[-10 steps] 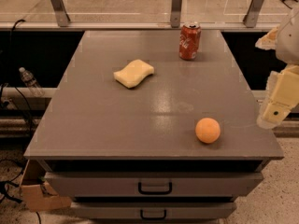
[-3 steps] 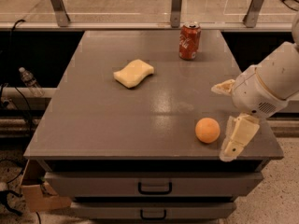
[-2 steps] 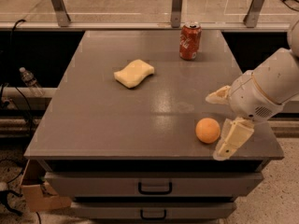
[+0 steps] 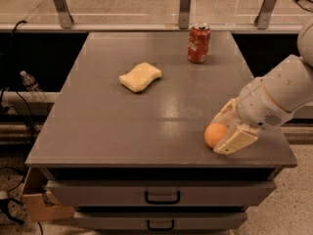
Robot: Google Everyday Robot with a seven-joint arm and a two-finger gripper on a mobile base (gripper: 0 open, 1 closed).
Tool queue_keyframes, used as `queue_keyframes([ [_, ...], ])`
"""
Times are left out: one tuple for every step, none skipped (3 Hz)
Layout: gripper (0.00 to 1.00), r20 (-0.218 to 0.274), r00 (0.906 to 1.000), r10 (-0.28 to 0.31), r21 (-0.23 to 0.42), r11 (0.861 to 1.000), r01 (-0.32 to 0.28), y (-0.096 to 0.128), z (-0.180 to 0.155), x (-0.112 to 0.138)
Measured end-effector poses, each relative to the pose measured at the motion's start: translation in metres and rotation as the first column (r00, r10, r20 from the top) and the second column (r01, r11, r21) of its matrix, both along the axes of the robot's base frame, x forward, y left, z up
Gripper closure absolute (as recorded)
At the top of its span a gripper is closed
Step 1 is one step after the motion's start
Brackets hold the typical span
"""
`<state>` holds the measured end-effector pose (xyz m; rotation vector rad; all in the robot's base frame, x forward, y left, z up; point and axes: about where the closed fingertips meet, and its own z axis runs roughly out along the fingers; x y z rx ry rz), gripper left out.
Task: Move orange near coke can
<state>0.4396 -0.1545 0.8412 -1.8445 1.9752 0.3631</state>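
Note:
The orange [image 4: 213, 134] rests on the grey table [image 4: 146, 121] near its front right edge. My gripper [image 4: 220, 135] reaches in from the right, with one cream finger [image 4: 236, 140] against the orange's near side and the other [image 4: 224, 115] at its far side. The jaws have closed in on the orange, which still sits on the tabletop. The red coke can [image 4: 198, 43] stands upright at the back of the table, right of centre, far from the orange and the gripper.
A pale yellow sponge [image 4: 141, 77] lies at the middle left of the table. Drawers [image 4: 161, 196] sit under the tabletop. A metal rail with posts [image 4: 185, 6] runs behind the table. A cardboard box [image 4: 41, 202] sits on the floor at the front left.
The arm came in from the right edge, lowered to the orange and slid left. The fingers, wide apart before, have narrowed around the orange. The orange, can and sponge have not moved.

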Motion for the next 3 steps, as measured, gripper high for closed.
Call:
queue_keyframes([
  [0.80,0.020,0.9998,0.000,0.036,0.999,-0.001,-0.002,0.012,0.004],
  [0.99,0.059,0.9976,-0.036,0.082,0.996,0.031,-0.015,0.033,0.017],
  [1.00,0.091,0.9917,-0.091,0.117,0.990,0.080,-0.046,0.058,0.041],
])
